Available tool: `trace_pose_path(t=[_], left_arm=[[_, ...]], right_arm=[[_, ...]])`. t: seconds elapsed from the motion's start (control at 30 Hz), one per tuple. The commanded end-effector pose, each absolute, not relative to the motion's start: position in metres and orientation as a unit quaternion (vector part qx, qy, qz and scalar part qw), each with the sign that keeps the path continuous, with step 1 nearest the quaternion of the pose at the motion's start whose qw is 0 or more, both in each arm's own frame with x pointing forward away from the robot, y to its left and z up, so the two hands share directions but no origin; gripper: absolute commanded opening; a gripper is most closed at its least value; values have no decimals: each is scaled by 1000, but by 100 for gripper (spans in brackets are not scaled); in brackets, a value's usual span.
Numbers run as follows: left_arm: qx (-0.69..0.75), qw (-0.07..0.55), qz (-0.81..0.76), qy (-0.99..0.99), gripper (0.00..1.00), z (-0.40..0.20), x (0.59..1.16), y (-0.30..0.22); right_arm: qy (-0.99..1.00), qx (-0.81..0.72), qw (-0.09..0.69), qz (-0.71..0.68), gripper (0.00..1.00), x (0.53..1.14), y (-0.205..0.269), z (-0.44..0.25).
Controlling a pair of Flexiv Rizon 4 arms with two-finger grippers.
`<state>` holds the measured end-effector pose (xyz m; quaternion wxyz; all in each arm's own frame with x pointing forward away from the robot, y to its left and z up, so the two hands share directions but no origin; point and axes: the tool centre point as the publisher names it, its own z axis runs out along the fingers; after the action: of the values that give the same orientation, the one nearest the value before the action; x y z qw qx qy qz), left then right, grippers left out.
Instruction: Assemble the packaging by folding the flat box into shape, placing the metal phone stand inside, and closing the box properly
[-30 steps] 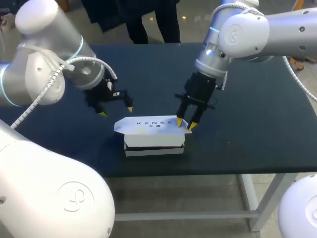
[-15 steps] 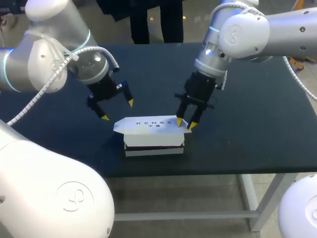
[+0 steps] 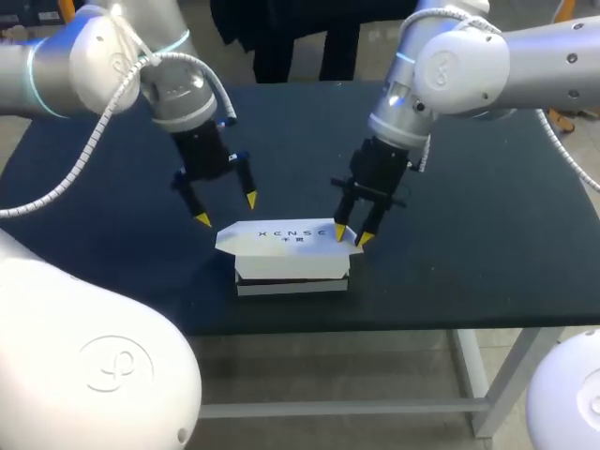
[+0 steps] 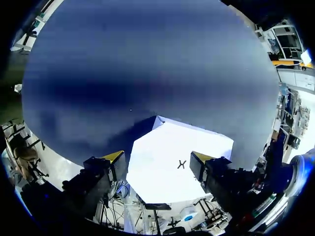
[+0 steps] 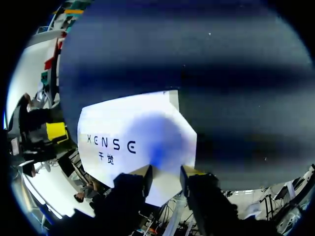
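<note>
Box (image 3: 292,262) is sitting near the table's (image 3: 487,244) front edge, lid (image 3: 281,234) folded over.

You are resting the right gripper (image 3: 350,235) on the lid's right end, fingers (image 3: 339,230) a little apart and gripping nothing, likely pinning the card flat.

Your left gripper (image 3: 227,210) is hovering spread wide above the lid's left end, probably lining up on that flap.

Phone stand is not showing; presumably inside.

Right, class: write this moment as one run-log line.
left gripper: open, above left end of box | right gripper: at right end of box | box: on table
</note>
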<state>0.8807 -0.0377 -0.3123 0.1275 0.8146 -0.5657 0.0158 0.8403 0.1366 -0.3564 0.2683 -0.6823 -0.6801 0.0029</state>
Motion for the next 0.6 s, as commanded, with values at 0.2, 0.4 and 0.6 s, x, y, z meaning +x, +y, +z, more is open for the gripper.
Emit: trace_pose_path(t=[0.2,0.4,0.6], left_arm=[[793,64,-15,-606,69,-325,861,-47],[787,68,-3,-613,60,-327,855,-45],[784,77,14,-616,52,-327,847,-42]], right_arm=[[-679,-683,269,0,42,840,136,-358],[-678,-685,268,1,42,839,136,-358],[-676,-687,267,2,42,839,136,-358]])
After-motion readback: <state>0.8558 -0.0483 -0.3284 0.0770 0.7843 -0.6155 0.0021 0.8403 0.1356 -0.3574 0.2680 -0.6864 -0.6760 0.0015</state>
